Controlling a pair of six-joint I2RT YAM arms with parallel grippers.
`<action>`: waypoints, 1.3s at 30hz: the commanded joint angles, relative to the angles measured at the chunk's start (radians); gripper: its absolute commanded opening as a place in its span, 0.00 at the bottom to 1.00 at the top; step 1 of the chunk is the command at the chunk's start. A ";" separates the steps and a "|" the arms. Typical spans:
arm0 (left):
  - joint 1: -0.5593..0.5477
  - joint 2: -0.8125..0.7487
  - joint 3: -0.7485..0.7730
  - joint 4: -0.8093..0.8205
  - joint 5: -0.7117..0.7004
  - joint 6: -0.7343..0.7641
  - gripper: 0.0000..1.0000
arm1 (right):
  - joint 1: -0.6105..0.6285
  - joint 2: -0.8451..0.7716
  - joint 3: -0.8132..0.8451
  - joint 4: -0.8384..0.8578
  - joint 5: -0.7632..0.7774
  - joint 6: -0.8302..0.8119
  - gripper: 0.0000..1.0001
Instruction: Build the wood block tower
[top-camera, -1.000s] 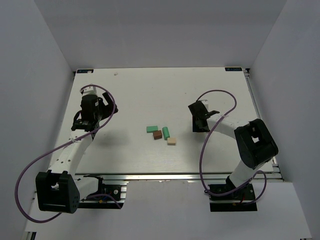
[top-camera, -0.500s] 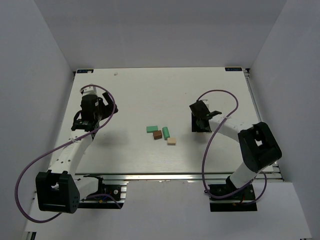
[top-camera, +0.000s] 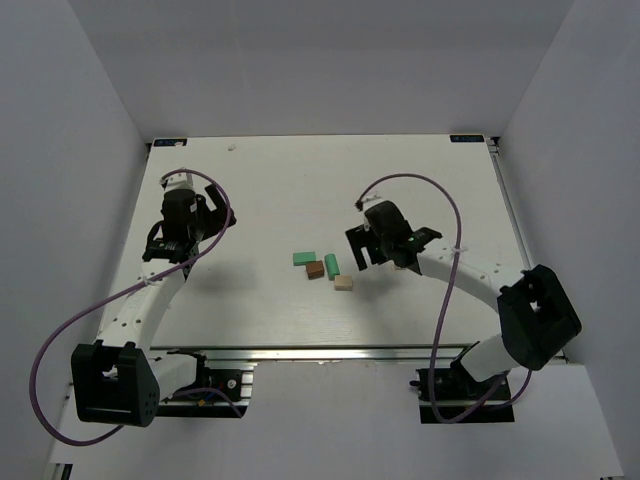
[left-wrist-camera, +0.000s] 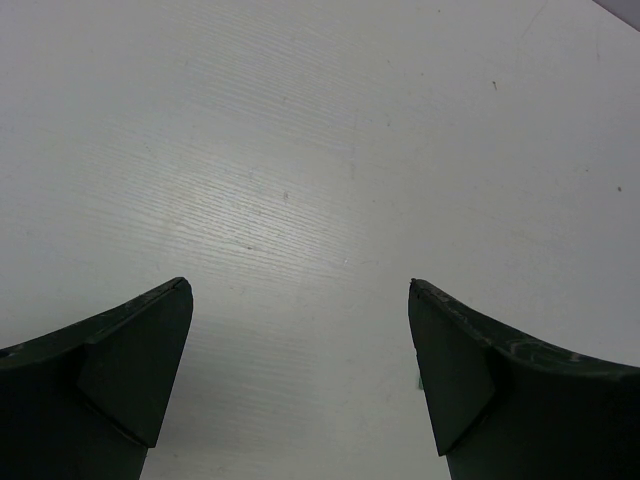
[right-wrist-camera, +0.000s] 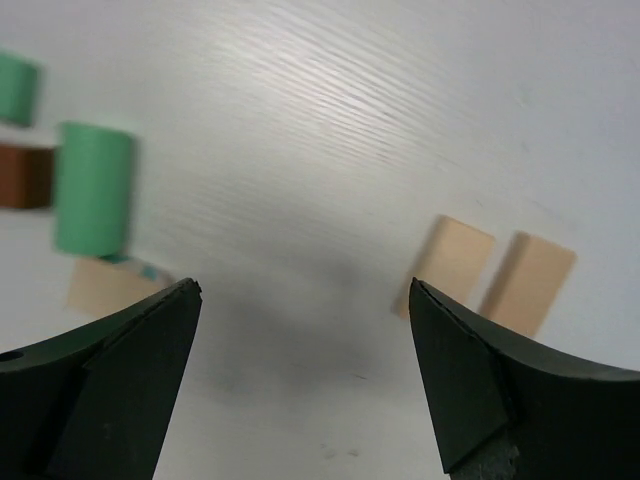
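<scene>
Top view: wood blocks (top-camera: 331, 265) sit in a loose cluster (all lying flat) on the tabletop (top-camera: 260, 190), just left of the right claw (top-camera: 357, 252). The left claw (top-camera: 168, 252) is well apart from them.
Left wrist: left claw (left-wrist-camera: 300, 300) spread wide over the tabletop.
Right wrist: right claw (right-wrist-camera: 305, 300) spread wide, with a green block (right-wrist-camera: 92, 188) ahead-left and two tan blocks (right-wrist-camera: 452, 262) ahead-right.

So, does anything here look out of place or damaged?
Nothing looks damaged or spilled. The blocks only lie loose and unstacked: a green block, a brown block, another green block and a tan block in a cluster, and two tan blocks apart from it, by the right end effector.
</scene>
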 joint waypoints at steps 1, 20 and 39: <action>0.003 -0.018 0.000 0.002 0.014 0.008 0.98 | 0.126 -0.051 0.011 0.106 -0.113 -0.273 0.89; 0.003 -0.013 -0.001 -0.003 0.042 0.025 0.98 | 0.270 0.290 0.374 -0.172 -0.443 -0.808 0.89; 0.003 -0.005 0.009 -0.018 0.007 0.022 0.98 | 0.289 0.388 0.373 -0.130 -0.328 -0.880 0.84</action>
